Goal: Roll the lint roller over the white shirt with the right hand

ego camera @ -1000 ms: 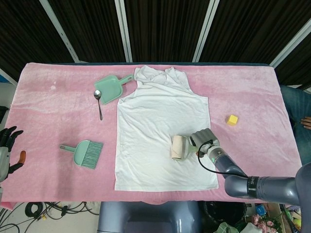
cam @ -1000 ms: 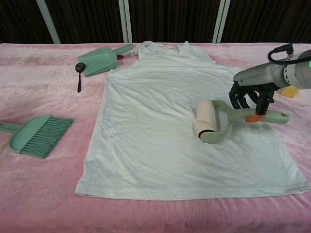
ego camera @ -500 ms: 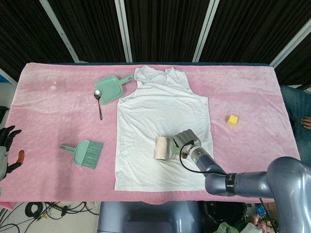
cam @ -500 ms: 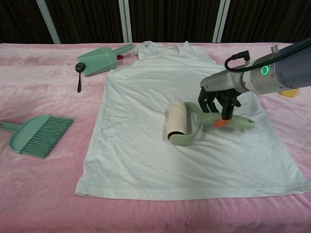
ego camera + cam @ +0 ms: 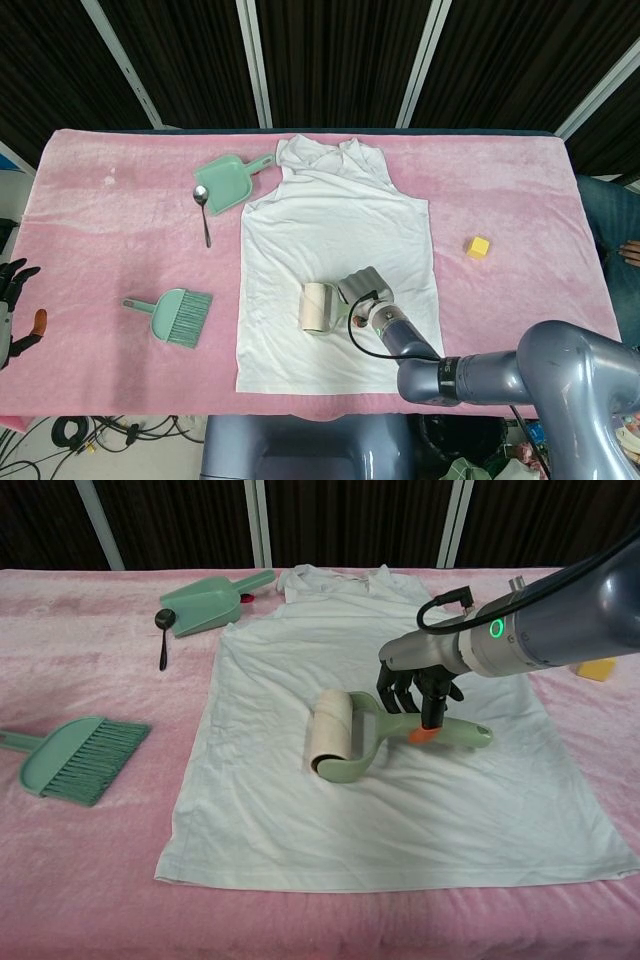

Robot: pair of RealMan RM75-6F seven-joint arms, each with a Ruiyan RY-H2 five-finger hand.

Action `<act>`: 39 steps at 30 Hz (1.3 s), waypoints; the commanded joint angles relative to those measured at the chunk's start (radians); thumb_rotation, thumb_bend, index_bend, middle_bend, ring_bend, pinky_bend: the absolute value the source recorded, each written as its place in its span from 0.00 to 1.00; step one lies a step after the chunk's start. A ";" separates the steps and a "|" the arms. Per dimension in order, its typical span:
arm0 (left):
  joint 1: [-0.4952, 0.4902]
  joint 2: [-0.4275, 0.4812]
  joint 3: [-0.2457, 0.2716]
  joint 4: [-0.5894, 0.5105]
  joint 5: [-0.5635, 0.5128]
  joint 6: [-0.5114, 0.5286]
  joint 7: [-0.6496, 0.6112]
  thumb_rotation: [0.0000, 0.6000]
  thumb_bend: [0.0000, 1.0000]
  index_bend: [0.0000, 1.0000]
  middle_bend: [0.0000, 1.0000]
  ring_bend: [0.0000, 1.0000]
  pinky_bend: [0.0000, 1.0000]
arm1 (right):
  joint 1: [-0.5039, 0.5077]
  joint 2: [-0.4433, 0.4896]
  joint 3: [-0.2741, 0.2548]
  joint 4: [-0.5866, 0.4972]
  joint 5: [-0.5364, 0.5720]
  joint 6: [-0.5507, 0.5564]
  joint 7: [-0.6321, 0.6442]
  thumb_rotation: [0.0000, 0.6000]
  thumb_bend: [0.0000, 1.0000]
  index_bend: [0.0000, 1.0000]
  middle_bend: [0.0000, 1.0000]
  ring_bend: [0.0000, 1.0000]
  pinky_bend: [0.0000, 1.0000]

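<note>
The white shirt (image 5: 335, 250) (image 5: 380, 680) lies flat on the pink cloth, collar away from me. On its lower middle rests the lint roller (image 5: 330, 732) (image 5: 315, 306), a cream drum in a green frame with a green handle (image 5: 455, 733). My right hand (image 5: 420, 688) (image 5: 362, 290) grips the handle behind the drum, fingers curled over it. My left hand (image 5: 12, 300) shows only at the far left edge of the head view, off the table, with its dark fingers apart and nothing in it.
A green dustpan (image 5: 228, 181) (image 5: 205, 604) and a spoon (image 5: 204, 212) (image 5: 163, 635) lie left of the collar. A green hand brush (image 5: 172, 315) (image 5: 75, 757) sits further left and nearer. A yellow block (image 5: 478, 247) (image 5: 598, 668) lies right of the shirt.
My right hand has drawn the lint roller leftward across the shirt, from its right side to the lower middle. The left hand has barely moved.
</note>
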 commanded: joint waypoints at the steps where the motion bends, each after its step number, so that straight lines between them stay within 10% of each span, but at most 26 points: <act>1: 0.000 0.000 0.000 0.000 0.001 0.000 0.001 1.00 0.46 0.17 0.10 0.05 0.09 | 0.006 0.007 -0.011 -0.004 0.013 0.003 -0.008 1.00 0.57 0.66 0.63 0.62 0.63; 39: 0.005 0.000 0.004 -0.007 0.009 0.011 0.017 1.00 0.46 0.17 0.10 0.05 0.09 | -0.018 0.243 -0.208 -0.142 0.059 -0.027 -0.019 1.00 0.58 0.66 0.63 0.62 0.63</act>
